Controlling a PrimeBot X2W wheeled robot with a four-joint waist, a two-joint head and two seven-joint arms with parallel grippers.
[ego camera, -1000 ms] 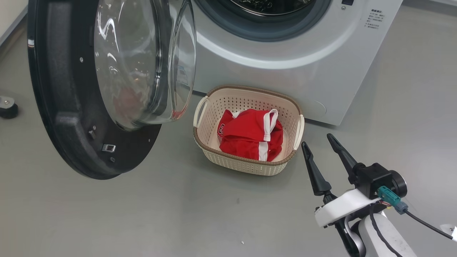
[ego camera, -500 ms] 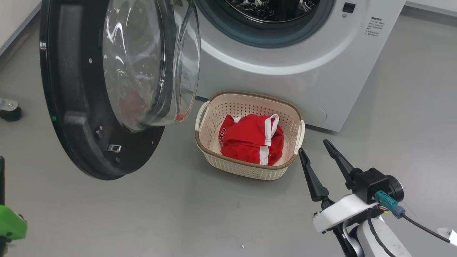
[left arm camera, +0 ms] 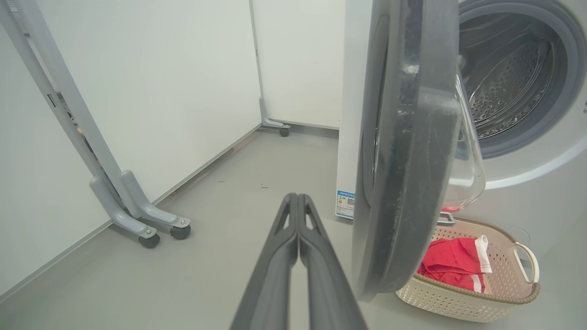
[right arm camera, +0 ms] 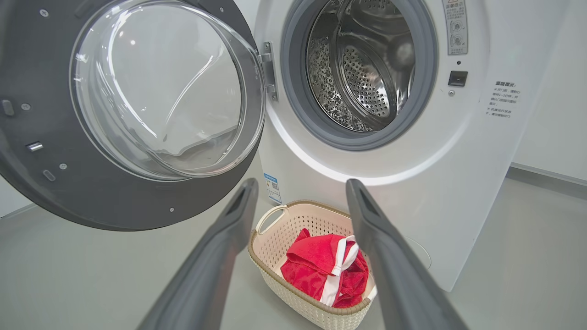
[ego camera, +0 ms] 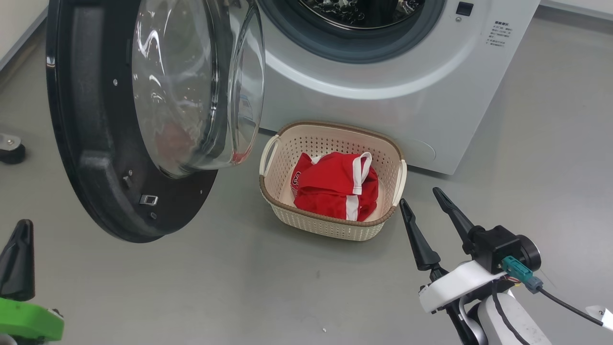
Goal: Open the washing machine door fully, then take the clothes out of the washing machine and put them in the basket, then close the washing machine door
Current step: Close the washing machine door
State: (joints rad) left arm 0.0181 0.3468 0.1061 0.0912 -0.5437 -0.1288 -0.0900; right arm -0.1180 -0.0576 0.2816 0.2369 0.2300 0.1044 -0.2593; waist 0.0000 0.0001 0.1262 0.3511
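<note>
Looking at door (ego camera: 81, 143) standing wide open off the left side of washer (ego camera: 383, 110), with its glass bowl bulging out over the floor (ego camera: 239, 287). Seeing shiny perforated drum (right arm camera: 362, 78) through the round opening. Got clothes (ego camera: 335, 187) bunched up inside basket (ego camera: 330, 125), red with a white stripe on top. Found that basket down on the floor, close in front of the washer and just right of the door's lower edge. Spotted right gripper (ego camera: 420, 196) hovering just beside the basket's near right corner, fingers spread wide, gripping nothing. Caught left gripper (ego camera: 21, 227) poking in low at the left, below the door and apart from it, fingers pressed tight together with nothing between.
</note>
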